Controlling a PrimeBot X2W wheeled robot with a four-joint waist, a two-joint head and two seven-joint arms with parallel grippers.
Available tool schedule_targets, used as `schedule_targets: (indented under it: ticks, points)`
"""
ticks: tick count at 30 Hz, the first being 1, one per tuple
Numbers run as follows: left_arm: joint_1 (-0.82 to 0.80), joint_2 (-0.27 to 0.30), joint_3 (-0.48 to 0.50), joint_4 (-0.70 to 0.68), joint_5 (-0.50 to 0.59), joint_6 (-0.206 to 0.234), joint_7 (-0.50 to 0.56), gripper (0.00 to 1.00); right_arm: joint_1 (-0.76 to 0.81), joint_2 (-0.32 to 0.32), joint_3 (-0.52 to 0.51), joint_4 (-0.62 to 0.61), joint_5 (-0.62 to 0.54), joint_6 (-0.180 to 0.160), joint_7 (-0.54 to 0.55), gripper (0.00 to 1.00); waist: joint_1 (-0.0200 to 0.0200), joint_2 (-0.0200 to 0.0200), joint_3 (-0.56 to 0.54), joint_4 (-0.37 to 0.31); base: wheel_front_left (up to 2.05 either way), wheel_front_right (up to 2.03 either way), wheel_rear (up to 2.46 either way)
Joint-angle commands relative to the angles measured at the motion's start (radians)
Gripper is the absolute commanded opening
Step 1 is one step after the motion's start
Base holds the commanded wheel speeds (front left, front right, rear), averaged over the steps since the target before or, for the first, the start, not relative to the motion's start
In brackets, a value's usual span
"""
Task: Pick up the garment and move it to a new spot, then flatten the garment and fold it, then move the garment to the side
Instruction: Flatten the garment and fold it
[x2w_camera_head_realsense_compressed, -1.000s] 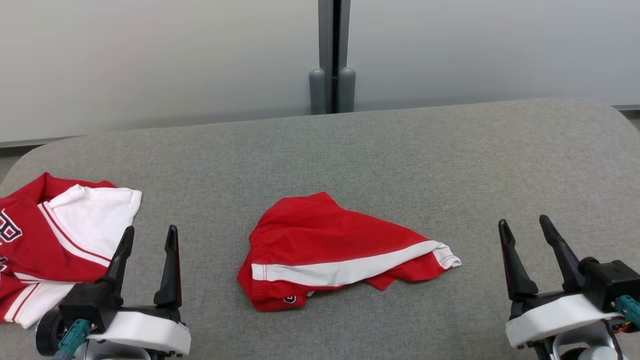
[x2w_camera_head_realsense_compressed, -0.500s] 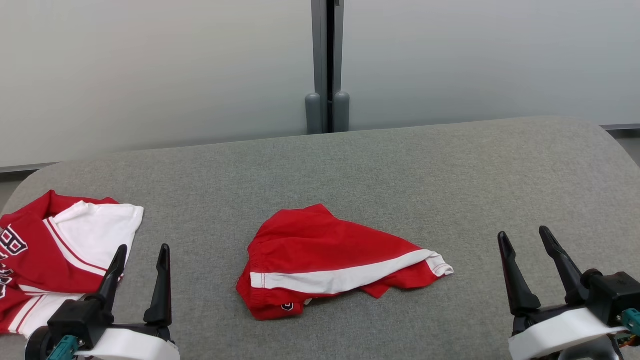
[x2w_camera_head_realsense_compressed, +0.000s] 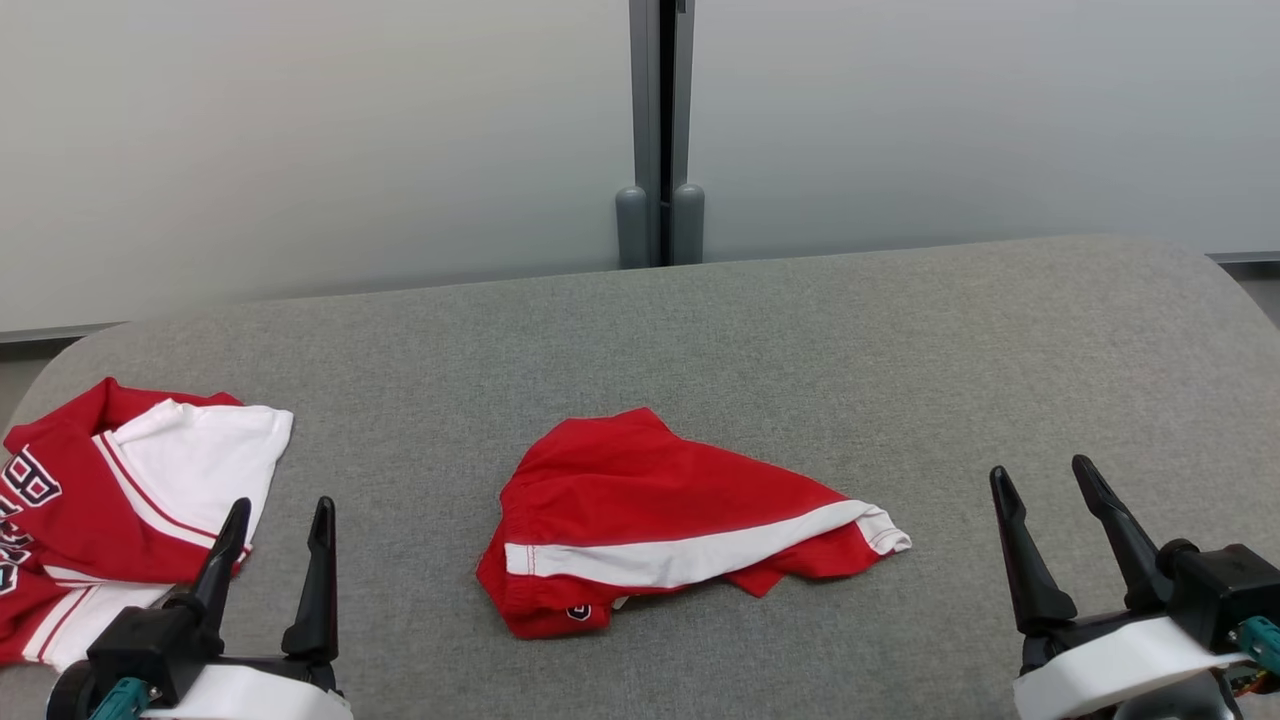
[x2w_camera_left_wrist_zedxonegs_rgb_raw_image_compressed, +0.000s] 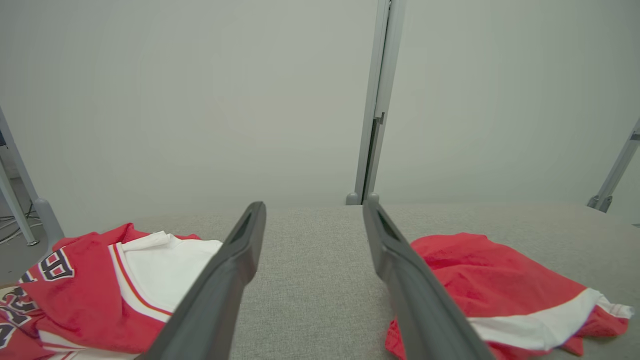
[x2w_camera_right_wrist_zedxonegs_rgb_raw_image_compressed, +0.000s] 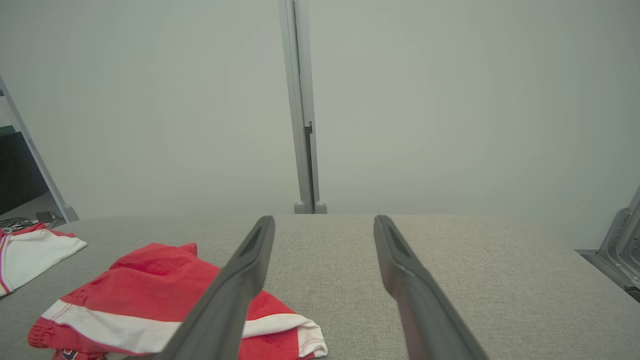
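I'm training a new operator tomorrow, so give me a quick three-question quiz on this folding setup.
1. Multiple choice: the red shorts lie A) crumpled mid-surface, between the two grippers; B) neatly folded at the right edge; C) lifted in the air.
2. True or false: the left gripper is shut on the red-and-white jersey.
3. Fill in: the right gripper hangs open over the bare ____ fabric surface, touching no garment.
Key: 1 A. 2 False: its jaws stand open with nothing between them. 3 grey.
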Motion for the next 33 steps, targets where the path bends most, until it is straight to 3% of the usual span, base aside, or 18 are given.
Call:
schedule_targets:
  ticks: [1, 12, 17, 24, 25, 26, 27, 33]
  points:
    - [0.001, 0.000, -0.001, 0.000, -0.001, 0.001, -0.003, 1.00, 0.004, -0.005, -0.003, 0.002, 0.001, -0.002, 0.006, 1.00, 0.0000, -0.0001, 0.000, 0.001, 0.00, 0.00, 0.00]
    - [-0.085, -0.052, -0.139, 0.006, 0.033, -0.036, 0.109, 1.00, -0.009, 0.007, 0.016, 0.016, 0.015, -0.002, 0.012, 1.00, 0.0000, -0.0001, 0.031, -0.009, 0.00, 0.00, 0.00]
    - [-0.145, -0.095, -0.198, 0.087, 0.009, -0.057, 0.218, 1.00, -0.026, 0.011, 0.033, 0.027, 0.023, -0.002, 0.017, 1.00, 0.0000, -0.0001, 0.070, -0.029, 0.00, 0.00, 0.00]
    - [-0.183, -0.135, -0.207, 0.204, -0.054, -0.077, 0.301, 1.00, -0.042, 0.013, 0.051, 0.058, 0.031, -0.002, 0.013, 1.00, 0.0000, -0.0001, 0.103, -0.058, 0.00, 0.00, 0.00]
    - [-0.190, -0.138, -0.207, 0.212, -0.060, -0.084, 0.303, 0.71, -0.044, 0.012, 0.051, 0.061, 0.032, -0.002, 0.011, 1.00, 0.0000, -0.0001, 0.105, -0.059, 0.00, 0.00, 0.00]
    - [-0.195, -0.138, -0.206, 0.218, -0.061, -0.086, 0.301, 0.30, -0.044, 0.012, 0.049, 0.065, 0.032, -0.002, 0.010, 1.00, 0.0000, -0.0001, 0.108, -0.061, 0.00, 0.00, 0.00]
    - [-0.199, -0.139, -0.204, 0.222, -0.062, -0.091, 0.294, 0.00, -0.045, 0.012, 0.047, 0.070, 0.032, -0.002, 0.012, 1.00, 0.0000, -0.0001, 0.112, -0.062, 0.00, 0.00, 0.00]
    - [-0.217, -0.137, -0.206, 0.234, -0.066, -0.104, 0.280, 0.00, -0.065, 0.004, 0.031, 0.105, 0.032, -0.002, 0.010, 1.00, 0.0000, -0.0001, 0.128, -0.057, 0.00, 0.00, 0.00]
